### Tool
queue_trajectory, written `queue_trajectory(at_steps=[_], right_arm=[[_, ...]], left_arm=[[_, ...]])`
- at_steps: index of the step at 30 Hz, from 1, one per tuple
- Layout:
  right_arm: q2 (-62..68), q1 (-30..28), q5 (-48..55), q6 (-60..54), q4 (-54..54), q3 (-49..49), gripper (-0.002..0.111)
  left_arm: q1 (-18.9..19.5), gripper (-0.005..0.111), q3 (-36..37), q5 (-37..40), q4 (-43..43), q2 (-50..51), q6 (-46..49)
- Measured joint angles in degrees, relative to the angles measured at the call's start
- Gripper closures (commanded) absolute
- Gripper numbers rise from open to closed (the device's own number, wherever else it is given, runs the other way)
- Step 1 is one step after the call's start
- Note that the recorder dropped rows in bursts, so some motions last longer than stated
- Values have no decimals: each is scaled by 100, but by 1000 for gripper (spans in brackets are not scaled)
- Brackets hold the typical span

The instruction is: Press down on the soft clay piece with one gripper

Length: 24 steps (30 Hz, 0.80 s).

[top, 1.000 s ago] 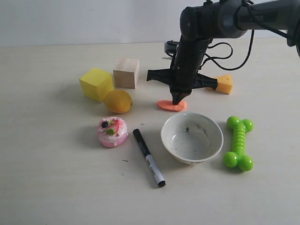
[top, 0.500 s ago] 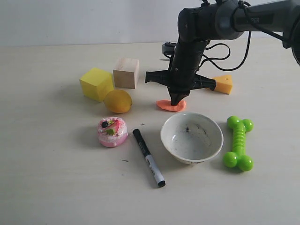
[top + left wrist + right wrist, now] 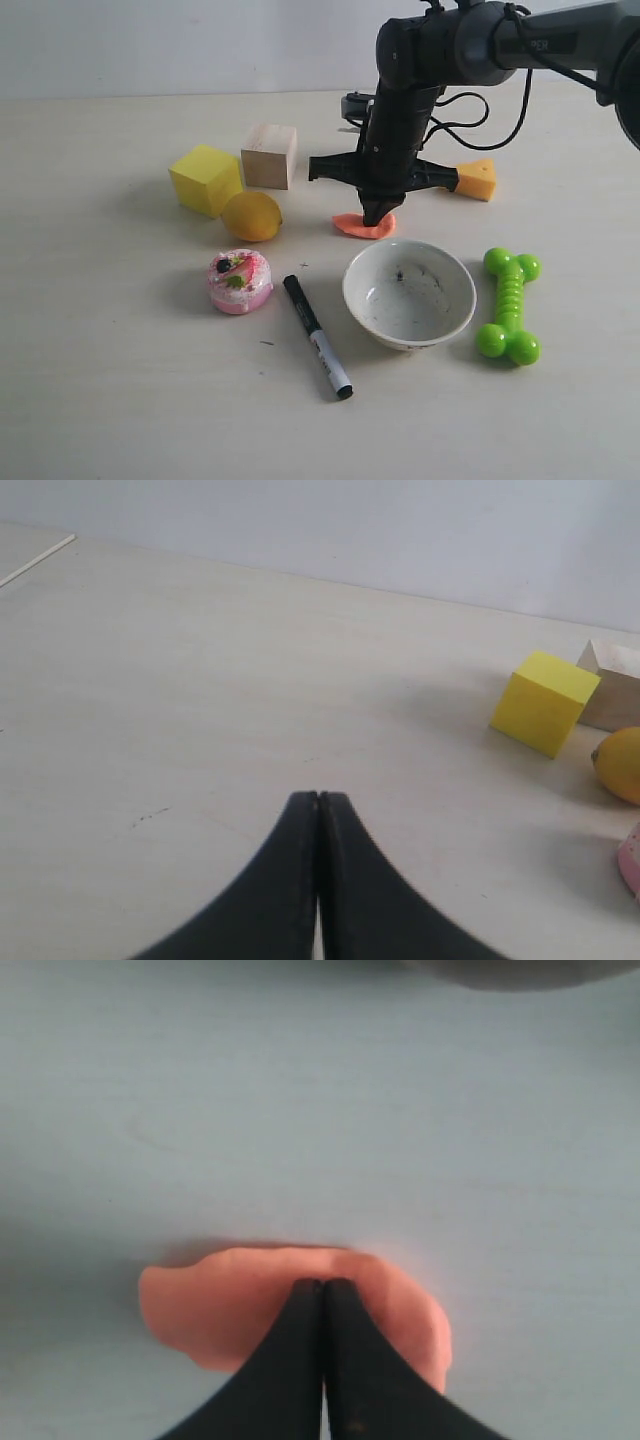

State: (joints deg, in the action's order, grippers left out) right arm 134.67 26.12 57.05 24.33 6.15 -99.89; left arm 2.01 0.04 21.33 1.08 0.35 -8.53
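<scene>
**Straight down and slow is the way to go here**

So the right hand has its two fingers pinched together into a single point, with nothing held between them. That point sits on the soft clay piece, roughly mid-lump going by the right wrist view. The clay lies flat on the counter, just behind the bowl, with the lemon off to one side and the cheese wedge to the other. The left hand is closed too and empty, parked well away from all this, so it's a one-arm job.

How I'd play it: leave the fingers together, since a blunt closed tip presses better than two spread prongs. Push purely vertical. Any sideways drift will probably smear the lump or drag it toward the bowl. The clay looks thin, so I'd guess there's very little travel before the tip meets hard counter. Go gently and stop once it firms up. Then lift straight up, because soft clay likes to cling to the fingers.
</scene>
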Motion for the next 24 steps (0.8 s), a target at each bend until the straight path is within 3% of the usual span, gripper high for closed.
queue_trajectory(at_steps=[24], right_arm=[[21, 24, -82, -165, -25, -13, 108]], left_arm=[[0, 107, 0, 0, 0, 0, 0]])
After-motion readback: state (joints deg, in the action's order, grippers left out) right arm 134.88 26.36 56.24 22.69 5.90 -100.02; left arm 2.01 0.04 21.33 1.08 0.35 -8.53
